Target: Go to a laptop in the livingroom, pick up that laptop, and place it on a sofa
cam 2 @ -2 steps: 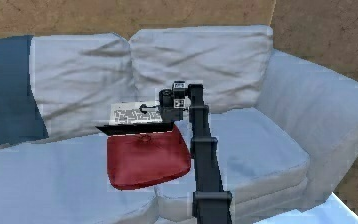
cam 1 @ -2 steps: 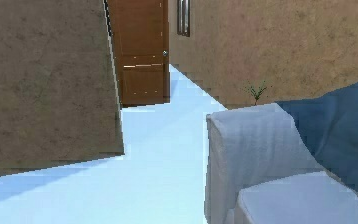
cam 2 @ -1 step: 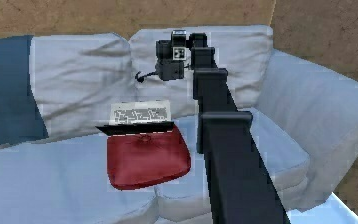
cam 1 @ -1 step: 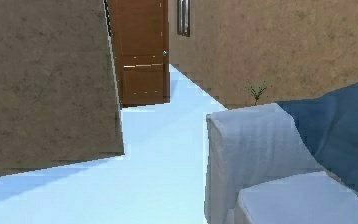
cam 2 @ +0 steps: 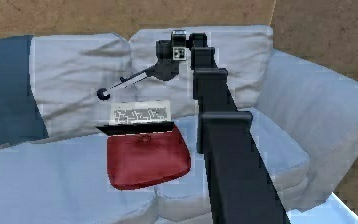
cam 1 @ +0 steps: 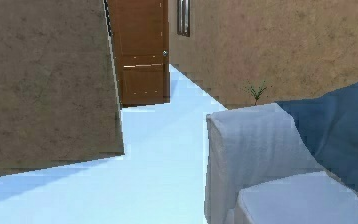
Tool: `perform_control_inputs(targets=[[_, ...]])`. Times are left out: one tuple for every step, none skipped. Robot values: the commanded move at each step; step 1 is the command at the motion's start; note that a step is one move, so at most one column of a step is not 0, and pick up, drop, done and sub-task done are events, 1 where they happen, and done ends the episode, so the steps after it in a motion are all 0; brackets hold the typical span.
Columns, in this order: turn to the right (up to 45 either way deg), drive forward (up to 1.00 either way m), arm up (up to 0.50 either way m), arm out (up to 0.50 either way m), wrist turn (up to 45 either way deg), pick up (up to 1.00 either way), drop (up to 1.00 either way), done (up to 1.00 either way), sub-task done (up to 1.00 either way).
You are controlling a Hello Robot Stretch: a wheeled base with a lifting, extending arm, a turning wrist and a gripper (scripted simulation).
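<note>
A pale grey sofa (cam 2: 237, 70) spans the arm side view, and its armrest (cam 1: 252, 150) also stands at the forward view's right. On its seat is a laptop-like thing: a silver keyboard panel (cam 2: 137, 112). A dark red cushion lies in front of it. The dark arm (cam 2: 227, 140) rises from the bottom edge. The gripper (cam 2: 109, 92) reaches left over the sofa back cushions, just above the keyboard panel. I cannot tell whether it holds anything.
A blue cushion or throw (cam 2: 9, 95) lies on the sofa's left part and shows as blue fabric (cam 1: 337, 130) in the forward view. A brown wall panel (cam 1: 47, 80) stands close at the left. Pale floor (cam 1: 162, 150) leads to a brown door (cam 1: 142, 55). A small plant (cam 1: 257, 92) is by the far wall.
</note>
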Motion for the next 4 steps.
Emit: perform_control_inputs(targets=[[0.0, 0.0, 0.0, 0.0, -45.0, 0.0, 0.0, 0.0, 0.0], [0.0, 0.0, 0.0, 0.0, -21.0, 0.0, 0.0, 0.0, 0.0], [0.0, 0.0, 0.0, -0.4, 0.0, 0.0, 0.0, 0.0, 0.0], [0.0, 0.0, 0.0, 0.48, 0.0, 0.0, 0.0, 0.0, 0.0]])
